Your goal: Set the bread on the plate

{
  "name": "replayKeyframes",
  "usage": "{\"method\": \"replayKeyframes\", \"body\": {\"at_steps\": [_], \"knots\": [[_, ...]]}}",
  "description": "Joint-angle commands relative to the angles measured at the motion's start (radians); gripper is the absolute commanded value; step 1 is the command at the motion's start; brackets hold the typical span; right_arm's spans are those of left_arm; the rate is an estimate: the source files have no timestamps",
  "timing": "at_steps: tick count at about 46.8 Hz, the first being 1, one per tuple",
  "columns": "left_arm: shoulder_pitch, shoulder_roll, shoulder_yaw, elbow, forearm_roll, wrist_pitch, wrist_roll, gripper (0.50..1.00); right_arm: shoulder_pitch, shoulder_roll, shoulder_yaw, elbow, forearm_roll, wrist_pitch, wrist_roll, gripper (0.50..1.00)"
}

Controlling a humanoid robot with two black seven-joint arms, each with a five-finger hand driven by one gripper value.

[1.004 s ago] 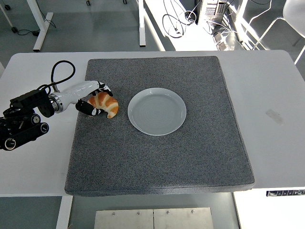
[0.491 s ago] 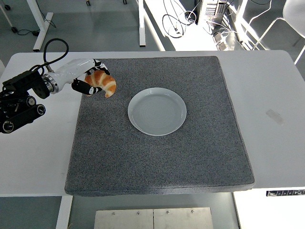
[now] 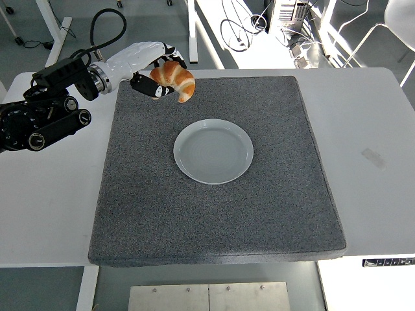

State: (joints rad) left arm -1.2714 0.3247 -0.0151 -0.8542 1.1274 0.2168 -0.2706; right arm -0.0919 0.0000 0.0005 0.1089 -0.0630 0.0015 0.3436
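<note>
Left hand (image 3: 154, 68): white-shelled with black fingers (image 3: 146, 85), entering from the left edge on a black arm with a looped black cable; fingers curled closed around the bread (image 3: 175, 76), which they hold raised off the surface. Bread: a golden-brown croissant, curved, its free end pointing down and to the right of the fingers, held above the far-left corner area of the mat (image 3: 259, 214). Plate (image 3: 213, 151): round, pale grey-white, empty, lying flat on the mat, down and to the right of the fingers and well apart from them; not touching the bread. Mat: large, square, speckled dark grey, covering the middle of the desk (image 3: 369, 129); it extends from below the fingers toward the near edge and far to their right. Desk: white, bare margins showing to either side of the mat; a faint pale mark (image 3: 373, 157) sits on its surface far to the right of the fingers, beyond the mat's right edge. Floor (image 3: 130, 32): grey, visible beyond the desk's far edge, above the fingers, with white furniture legs (image 3: 58, 32) and loose cables (image 3: 243, 29). Right hand: out of view.
</note>
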Motion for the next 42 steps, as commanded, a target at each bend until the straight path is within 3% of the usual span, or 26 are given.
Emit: {"method": "replayKeyframes", "body": {"at_steps": [1,14,29,42], "knots": [[-0.023,-0.022,0.027,0.0,0.0,-0.008,-0.002,0.5,0.0,0.0,0.001,0.0,0.0,0.0,0.0,1.0],[-0.04,-0.107,0.09,0.009,-0.009,-0.008,-0.004,0.5,0.0,0.0,0.001,0.0,0.0,0.0,0.0,1.0],[-0.034,-0.158,0.164,0.012,-0.006,-0.008,-0.009,0.5,0.0,0.0,-0.001,0.0,0.0,0.0,0.0,1.0],[0.003,-0.236,0.208,0.081,-0.011,-0.008,-0.019,0.5,0.0,0.0,-0.001,0.0,0.0,0.0,0.0,1.0]]}}
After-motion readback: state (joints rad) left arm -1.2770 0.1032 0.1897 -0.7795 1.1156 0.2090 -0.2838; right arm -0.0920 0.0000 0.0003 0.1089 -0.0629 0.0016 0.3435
